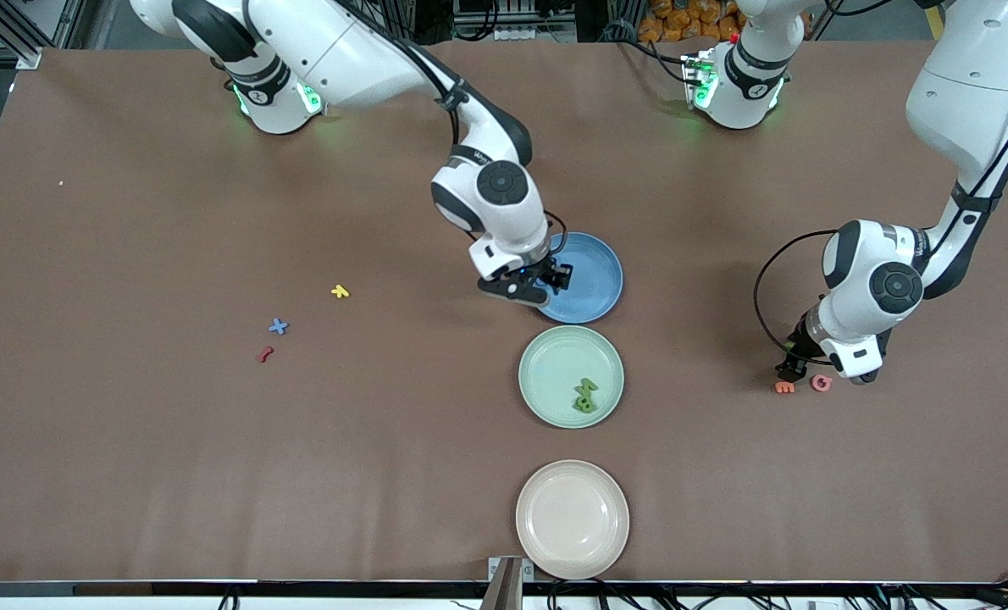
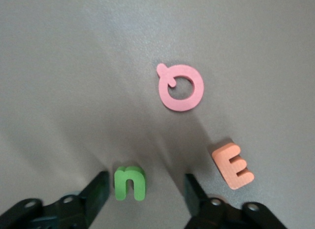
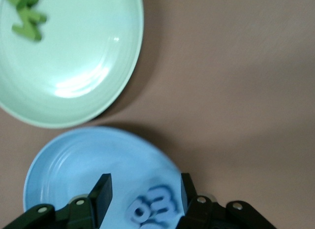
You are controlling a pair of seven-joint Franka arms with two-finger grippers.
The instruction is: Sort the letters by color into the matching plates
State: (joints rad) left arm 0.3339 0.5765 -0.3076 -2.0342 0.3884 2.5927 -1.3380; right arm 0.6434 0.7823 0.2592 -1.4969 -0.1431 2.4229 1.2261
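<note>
My right gripper (image 1: 555,278) hangs open over the blue plate (image 1: 593,271). In the right wrist view, blurred blue letters (image 3: 155,204) show on the blue plate (image 3: 64,165) between its fingers (image 3: 101,192), touching neither. The mint green plate (image 1: 571,376) sits nearer the front camera and holds green letters (image 1: 586,396). My left gripper (image 1: 792,366) is low at the left arm's end of the table. Its open fingers (image 2: 98,189) straddle a green n (image 2: 130,183) lying flat, with gaps on both sides. A blue X (image 1: 278,325) lies toward the right arm's end.
A pink Q (image 1: 821,383) and an orange E (image 1: 783,387) lie close beside the left gripper. A yellow letter (image 1: 340,291) and a dark red one (image 1: 265,354) lie near the blue X. A cream plate (image 1: 572,518) sits at the table's front edge.
</note>
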